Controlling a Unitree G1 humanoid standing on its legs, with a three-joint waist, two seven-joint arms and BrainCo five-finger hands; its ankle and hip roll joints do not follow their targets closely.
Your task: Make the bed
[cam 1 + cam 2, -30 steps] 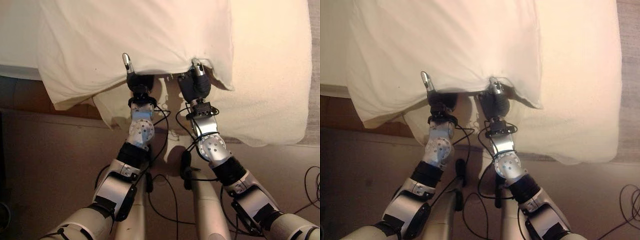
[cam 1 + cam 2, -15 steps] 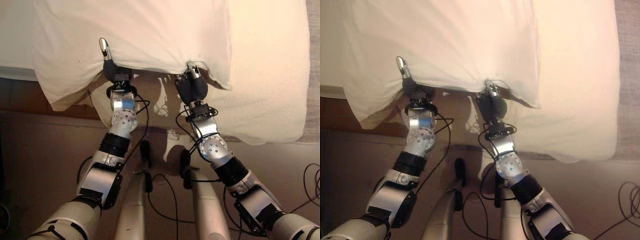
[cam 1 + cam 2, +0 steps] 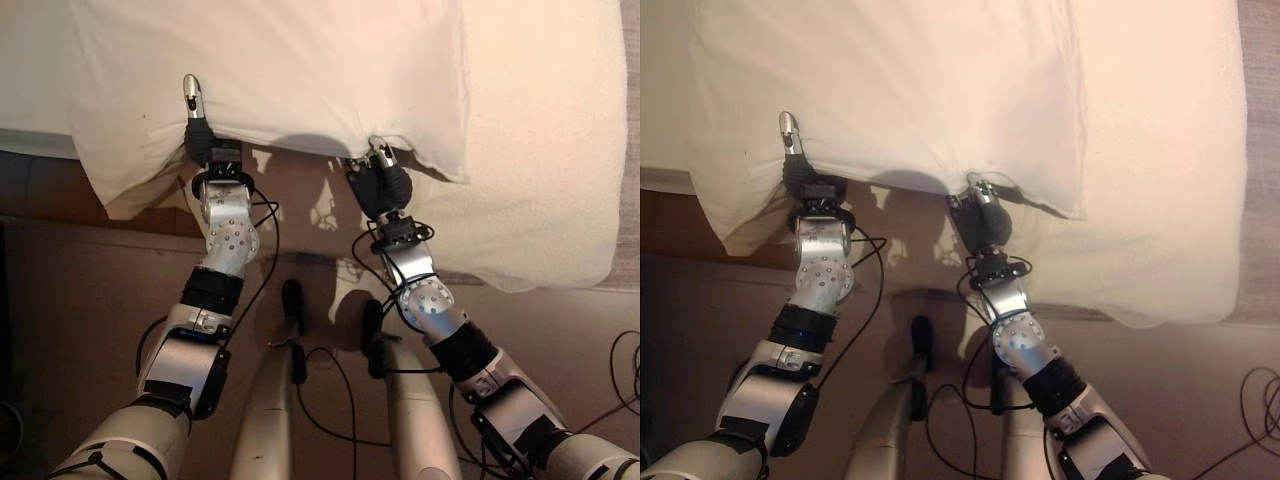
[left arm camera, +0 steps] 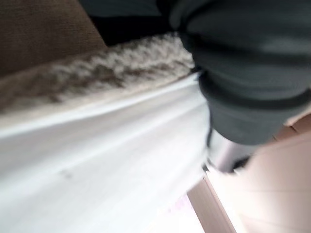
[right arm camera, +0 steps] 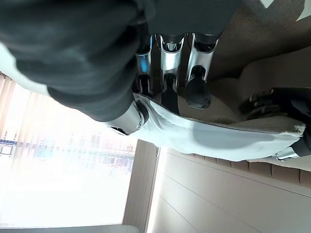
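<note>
A white sheet [image 3: 280, 70] lies across the bed and hangs over its near edge. Both hands reach that hanging edge from below. My left hand [image 3: 202, 145] is closing on it towards the left, thumb [image 3: 190, 92] lying on top of the cloth and fingers hidden underneath. About a forearm's length to the right, my right hand [image 3: 381, 182] pinches the same edge. In the right wrist view its fingers [image 5: 196, 87] curl under the sheet [image 5: 218, 141] and the thumb [image 5: 127, 119] presses on it. Between the two hands the edge is lifted.
A cream fuzzy blanket [image 3: 540, 200] lies under the sheet and hangs down at the right. The brown bed frame [image 3: 50, 205] shows at the left below the mattress [image 3: 30, 110]. Beige floor [image 3: 80, 330] spreads in front of the bed.
My left hand has slid left along the sheet's edge, away from the right hand. The right hand has barely moved.
</note>
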